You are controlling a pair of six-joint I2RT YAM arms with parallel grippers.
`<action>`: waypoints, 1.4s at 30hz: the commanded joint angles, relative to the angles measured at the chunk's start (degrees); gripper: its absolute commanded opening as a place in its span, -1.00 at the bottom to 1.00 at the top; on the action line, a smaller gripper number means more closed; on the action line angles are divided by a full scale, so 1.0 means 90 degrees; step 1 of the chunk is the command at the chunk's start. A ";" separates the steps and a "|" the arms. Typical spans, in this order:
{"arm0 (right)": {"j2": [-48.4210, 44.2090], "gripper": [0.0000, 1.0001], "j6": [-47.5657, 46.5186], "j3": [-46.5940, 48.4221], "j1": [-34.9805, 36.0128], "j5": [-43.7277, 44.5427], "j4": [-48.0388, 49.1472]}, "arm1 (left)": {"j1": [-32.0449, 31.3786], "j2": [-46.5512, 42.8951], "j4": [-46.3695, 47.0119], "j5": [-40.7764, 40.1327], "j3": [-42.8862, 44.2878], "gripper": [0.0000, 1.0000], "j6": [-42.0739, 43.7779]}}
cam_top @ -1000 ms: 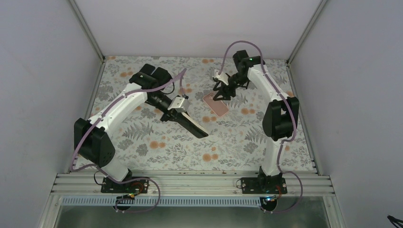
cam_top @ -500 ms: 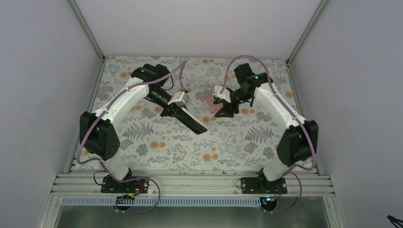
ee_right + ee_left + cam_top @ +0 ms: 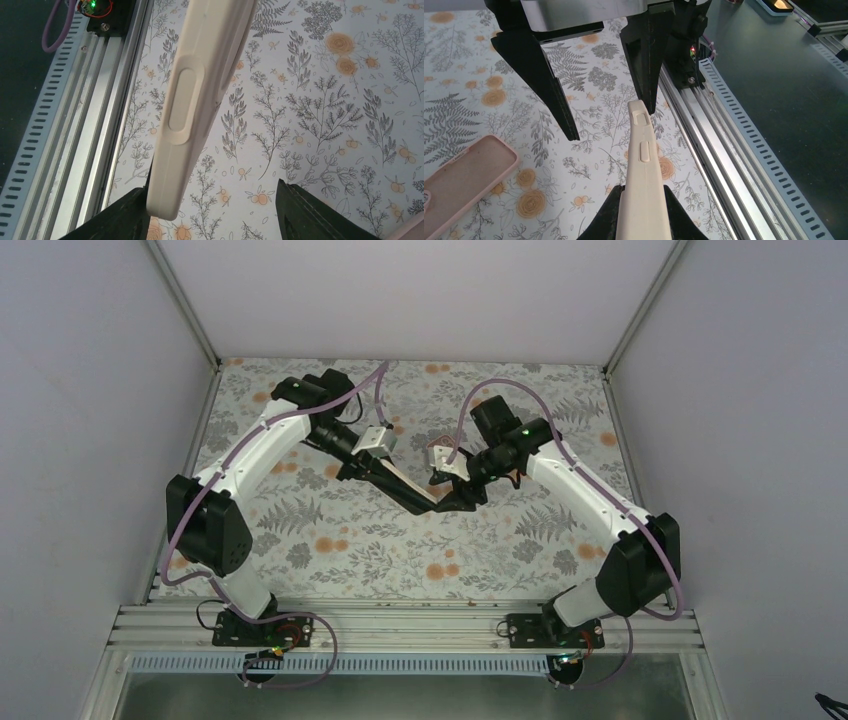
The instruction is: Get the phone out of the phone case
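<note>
My left gripper (image 3: 642, 194) is shut on the lower end of a phone in a cream case (image 3: 640, 150) and holds it edge-up above the table. In the top view it (image 3: 408, 494) points down-right from the left gripper (image 3: 383, 478). My right gripper (image 3: 452, 498) is open, with its jaws wide around the phone's free end. In the right wrist view the cream case (image 3: 200, 95) lies against the left finger (image 3: 120, 215), and the right gripper (image 3: 212, 212) has not closed. In the left wrist view the case tip touches one right finger (image 3: 646, 65).
A pink, rimmed, phone-shaped case (image 3: 466, 185) lies flat on the floral tablecloth (image 3: 330, 550), behind the held phone. The aluminium rail (image 3: 400, 625) runs along the near table edge. Grey walls (image 3: 100, 390) enclose the table on three sides.
My right gripper has left the pink case at the back and swung forward and left, opening around the free end of the held phone. My left arm has shifted the phone slightly.
</note>
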 commanded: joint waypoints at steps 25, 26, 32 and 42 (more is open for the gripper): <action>0.0347 0.06 -0.0235 0.0798 -0.0254 -0.0076 -0.0451 | -0.0001 -0.0209 -0.0047 0.0372 0.0102 -0.95 0.0084; 0.0359 0.06 -0.0267 0.0802 -0.0247 -0.0129 -0.0500 | 0.0006 -0.0192 -0.0046 0.0351 0.0126 -0.95 0.0065; 0.0165 0.13 -0.0317 0.0654 -0.0238 -0.0223 -0.0664 | 0.0038 -0.0070 -0.0049 0.0205 0.0163 -0.95 0.0046; 0.0014 0.01 -0.0139 0.0217 -0.0088 -0.0319 -0.0540 | 0.0040 0.0008 -0.0042 0.0256 0.0322 -0.95 -0.0016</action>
